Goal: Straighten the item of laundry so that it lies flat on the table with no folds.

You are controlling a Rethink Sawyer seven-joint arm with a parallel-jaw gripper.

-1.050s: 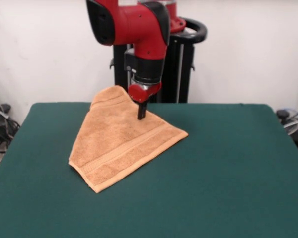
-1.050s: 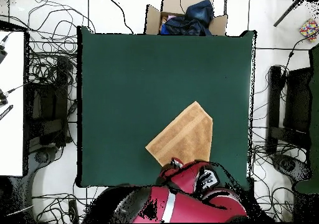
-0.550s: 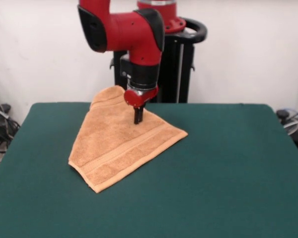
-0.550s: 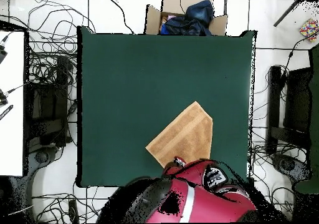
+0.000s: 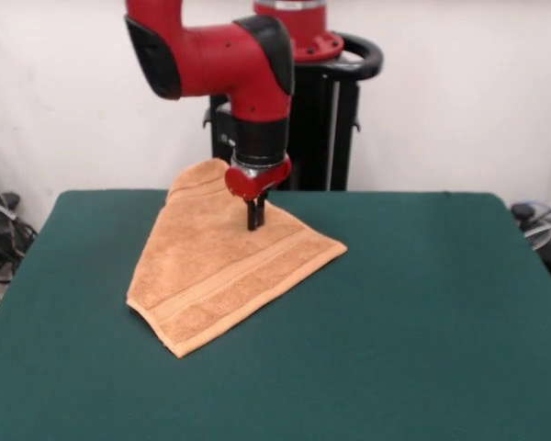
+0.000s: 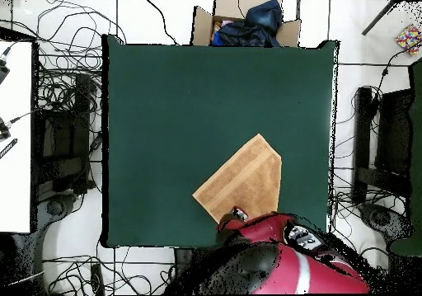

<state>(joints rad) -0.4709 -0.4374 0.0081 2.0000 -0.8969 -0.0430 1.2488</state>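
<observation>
The item of laundry [image 5: 222,271], an orange-tan towel with woven border bands, lies as a folded, roughly triangular shape on the left half of the dark green table [image 5: 422,322]. Its far corner humps up near the table's far edge. My gripper [image 5: 254,222] points straight down with its tips at the towel's surface, near the far right edge of the cloth. In the overhead view the towel [image 6: 243,181] lies close to the table's [image 6: 181,103] bottom edge, and the red arm covers its lower corner, where the gripper [image 6: 237,215] barely shows.
A black stand [image 5: 335,119] rises behind the table's far edge. In the overhead view a cardboard box with dark cloth [image 6: 247,22] sits beyond the top edge, and cables lie on the floor to the left [image 6: 66,103].
The arm has swung and turned about the wrist, and the gripper has stayed almost in place at the towel. The towel itself has kept its shape.
</observation>
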